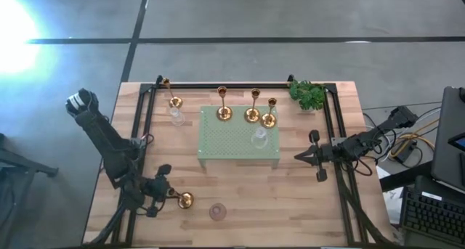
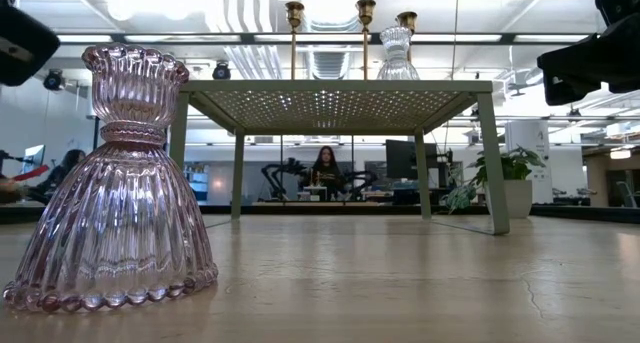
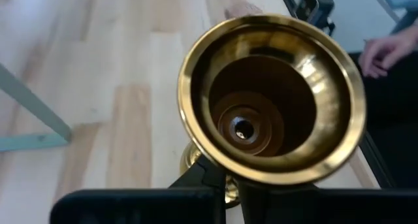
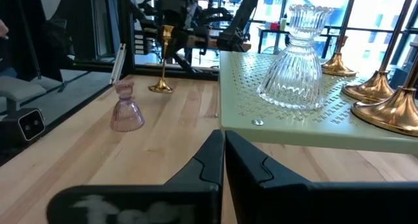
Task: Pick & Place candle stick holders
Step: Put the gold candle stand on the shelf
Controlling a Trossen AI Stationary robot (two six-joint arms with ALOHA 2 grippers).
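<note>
Left gripper [image 1: 168,194] is clamped narrow on the stem of a brass holder [image 1: 185,200] at the table's 7 o'clock; a tilted lift could slip it toward the pink glass holder [image 1: 217,212] at its 4 o'clock, while right gripper [image 1: 300,157] waits closed.

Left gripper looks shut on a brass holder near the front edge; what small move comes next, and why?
Probably keep lifting it straight up. The left gripper is shut on the brass holder, which is already off the table; the green tray has free space.
</note>
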